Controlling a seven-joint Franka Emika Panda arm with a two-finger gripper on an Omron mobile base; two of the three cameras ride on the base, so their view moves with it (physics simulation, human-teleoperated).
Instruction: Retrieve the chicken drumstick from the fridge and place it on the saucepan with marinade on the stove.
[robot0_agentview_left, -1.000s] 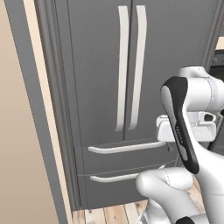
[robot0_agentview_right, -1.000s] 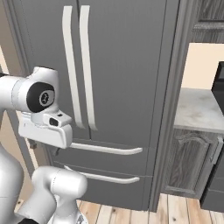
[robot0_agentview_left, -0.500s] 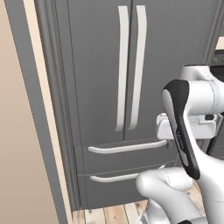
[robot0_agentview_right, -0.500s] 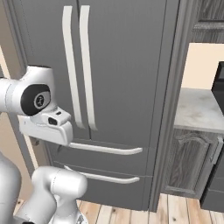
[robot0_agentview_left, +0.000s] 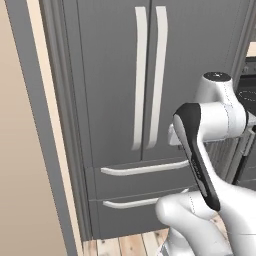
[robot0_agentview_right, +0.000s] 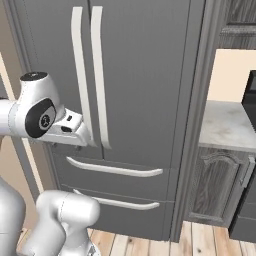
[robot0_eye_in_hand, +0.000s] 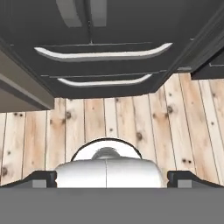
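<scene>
- Left base view: the fridge (robot0_agentview_left: 150, 100) stands shut, so the chicken drumstick must lie inside, hidden. Its two long door handles (robot0_agentview_left: 149, 80) hang side by side; best to bring the hand level with one and hook behind it before pulling
- Right base view: the gripper (robot0_agentview_right: 80, 134) sits just before the lower ends of the handles, near the upper drawer handle (robot0_agentview_right: 115, 169). Compared with a second ago, the arm has swung closer to the doors
- Hand view: fingertips (robot0_eye_in_hand: 41, 178) spread fully, holding nothing; camera faces the wooden floor (robot0_eye_in_hand: 131, 127) and both drawers
</scene>
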